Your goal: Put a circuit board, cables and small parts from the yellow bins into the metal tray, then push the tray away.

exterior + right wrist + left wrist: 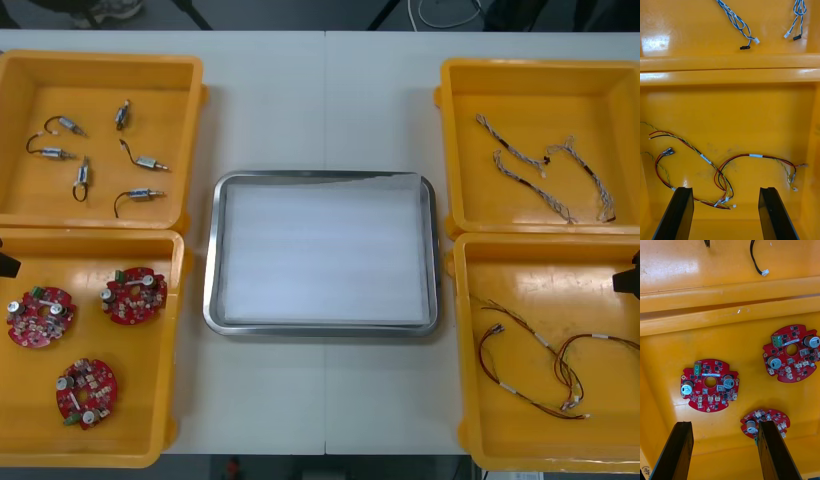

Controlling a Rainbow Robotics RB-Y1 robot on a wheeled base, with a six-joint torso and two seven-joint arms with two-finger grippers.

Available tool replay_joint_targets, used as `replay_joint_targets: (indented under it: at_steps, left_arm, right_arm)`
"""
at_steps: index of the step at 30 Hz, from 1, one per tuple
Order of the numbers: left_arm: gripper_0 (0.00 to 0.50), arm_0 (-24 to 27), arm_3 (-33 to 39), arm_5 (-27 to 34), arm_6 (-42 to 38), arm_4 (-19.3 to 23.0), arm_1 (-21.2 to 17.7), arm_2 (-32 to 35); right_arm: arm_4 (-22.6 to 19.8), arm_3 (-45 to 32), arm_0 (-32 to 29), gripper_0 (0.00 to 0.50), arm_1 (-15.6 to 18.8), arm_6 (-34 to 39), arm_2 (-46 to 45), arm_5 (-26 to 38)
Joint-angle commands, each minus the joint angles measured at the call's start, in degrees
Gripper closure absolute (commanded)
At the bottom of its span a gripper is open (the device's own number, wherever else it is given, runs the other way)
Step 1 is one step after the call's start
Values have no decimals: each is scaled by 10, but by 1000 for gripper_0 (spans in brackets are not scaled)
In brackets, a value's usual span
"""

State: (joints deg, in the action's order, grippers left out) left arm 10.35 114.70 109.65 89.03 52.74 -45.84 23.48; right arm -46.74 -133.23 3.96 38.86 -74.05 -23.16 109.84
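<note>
Metal tray (211,250) at worktop (320,400) centre was empty; nothing loaded, push undone. Left jaws hung wide open, empty, over circuit boards (710,390) in near-left corner bin (150,420); right jaws likewise over red-and-yellow cables (752,155), near-right corner.

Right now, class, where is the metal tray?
In the front view, the metal tray lies empty at the middle of the table, between the left yellow bins and the right yellow bins.
</note>
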Motion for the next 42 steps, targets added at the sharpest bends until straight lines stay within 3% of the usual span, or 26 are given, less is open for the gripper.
replay_joint_targets:
  at_steps: [1,7,13,23,30,42]
  left_arm:
    - [0,-10,9,4,-15,-3,-1,-11]
    - [0,-12,9,3,-18,-4,0,-23]
    - [0,-24,9,-36,-29,-9,0,-44]
    - [0,-37,0,-74,-49,-19,-1,-79]
    - [0,-48,-11,-109,-58,-24,-1,-101]
    - [0,-52,-54,-157,-52,-34,-1,-135]
  right_arm:
    - [13,-5,-4,0,21,10,-3,2]
    - [30,-6,-26,0,12,24,-4,2]
    - [54,-4,-62,0,-4,45,-16,2]
    - [85,12,-71,0,-64,173,-28,-2]
    - [82,80,-72,0,-86,249,-23,-59]
    - [103,162,-85,0,-97,275,17,-177]
